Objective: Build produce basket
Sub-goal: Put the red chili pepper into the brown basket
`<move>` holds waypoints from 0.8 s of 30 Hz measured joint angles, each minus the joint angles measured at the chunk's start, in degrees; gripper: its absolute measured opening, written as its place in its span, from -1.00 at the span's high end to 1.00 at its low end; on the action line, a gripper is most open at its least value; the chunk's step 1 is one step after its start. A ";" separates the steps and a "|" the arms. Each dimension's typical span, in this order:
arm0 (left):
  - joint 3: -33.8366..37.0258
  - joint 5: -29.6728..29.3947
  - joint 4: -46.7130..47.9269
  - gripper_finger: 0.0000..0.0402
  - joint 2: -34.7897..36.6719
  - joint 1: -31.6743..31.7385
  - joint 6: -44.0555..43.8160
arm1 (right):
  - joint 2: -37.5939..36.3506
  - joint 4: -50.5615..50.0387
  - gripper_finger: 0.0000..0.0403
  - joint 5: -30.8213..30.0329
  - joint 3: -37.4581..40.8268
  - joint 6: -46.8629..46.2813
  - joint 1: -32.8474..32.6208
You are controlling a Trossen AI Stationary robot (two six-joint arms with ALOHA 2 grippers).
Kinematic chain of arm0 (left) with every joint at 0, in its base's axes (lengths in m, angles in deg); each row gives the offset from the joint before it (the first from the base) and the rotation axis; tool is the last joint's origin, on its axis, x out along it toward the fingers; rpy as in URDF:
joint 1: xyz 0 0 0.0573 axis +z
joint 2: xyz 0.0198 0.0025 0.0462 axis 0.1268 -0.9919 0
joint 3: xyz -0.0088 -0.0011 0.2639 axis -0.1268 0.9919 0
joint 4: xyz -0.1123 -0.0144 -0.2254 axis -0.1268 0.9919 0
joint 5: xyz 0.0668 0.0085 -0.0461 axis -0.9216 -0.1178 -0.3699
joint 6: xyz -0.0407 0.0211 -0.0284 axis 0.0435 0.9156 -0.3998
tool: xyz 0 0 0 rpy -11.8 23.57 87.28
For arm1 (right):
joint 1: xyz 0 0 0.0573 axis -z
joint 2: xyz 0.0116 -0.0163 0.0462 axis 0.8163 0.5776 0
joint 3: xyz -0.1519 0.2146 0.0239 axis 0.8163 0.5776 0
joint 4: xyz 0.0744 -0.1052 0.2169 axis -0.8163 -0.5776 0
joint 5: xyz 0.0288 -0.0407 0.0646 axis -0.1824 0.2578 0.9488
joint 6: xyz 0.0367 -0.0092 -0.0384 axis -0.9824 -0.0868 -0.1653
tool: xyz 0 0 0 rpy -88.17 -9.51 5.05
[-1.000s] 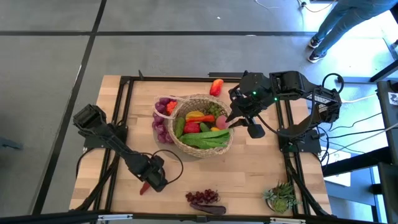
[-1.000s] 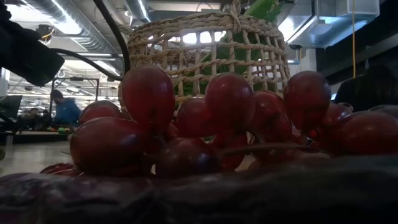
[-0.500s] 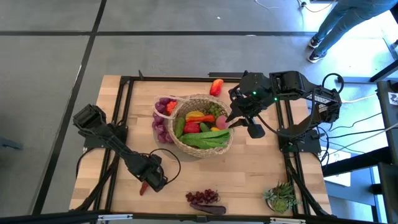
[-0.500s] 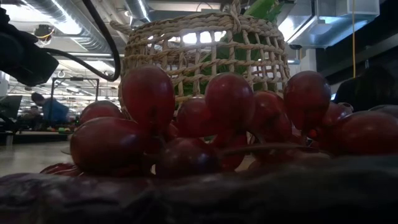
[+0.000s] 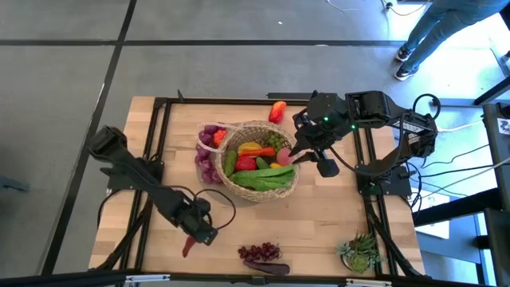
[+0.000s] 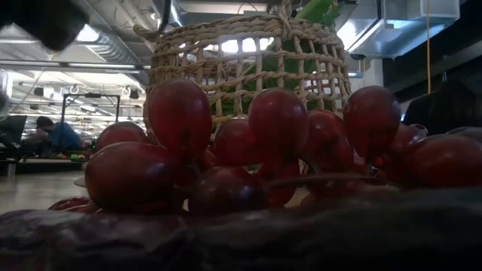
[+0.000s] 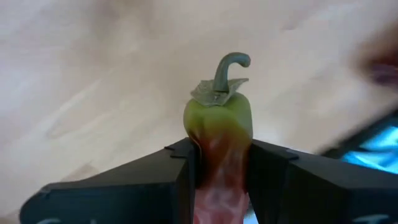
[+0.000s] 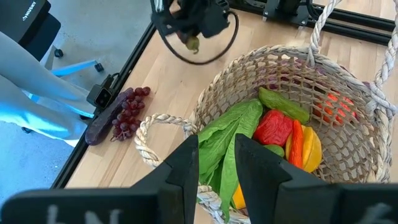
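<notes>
We find the left hand (image 5: 194,232) low over the counter's (image 5: 319,231) near-left area, pinching a red chilli (image 7: 219,149) whose green stem end juts beyond its fingers. The right hand (image 5: 306,157) hovers at the basket's (image 5: 259,188) right rim, fingers nearly together, nothing held. The basket sits mid-counter.

No text, label, brand, number or sign can be read in any view; pale marks on the dark gear at the corner of the right wrist view are too small and cut off to make out.
</notes>
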 joint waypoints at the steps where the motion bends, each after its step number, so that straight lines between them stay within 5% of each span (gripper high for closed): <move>1: -0.58 -0.93 0.17 0.63 1.13 -0.02 1.09 | 0.00 0.02 0.52 0.00 0.00 0.00 0.00; 9: -8.08 -9.12 2.68 0.63 10.60 1.59 9.09 | 0.00 0.01 0.52 0.00 0.00 0.00 0.01; 14: -13.43 -19.56 2.97 0.64 15.21 4.17 17.84 | 0.00 0.00 0.52 0.00 0.00 0.00 0.01; 24: -28.22 -28.77 2.38 0.64 14.80 18.28 54.42 | 0.00 0.00 0.52 0.00 0.00 0.00 0.00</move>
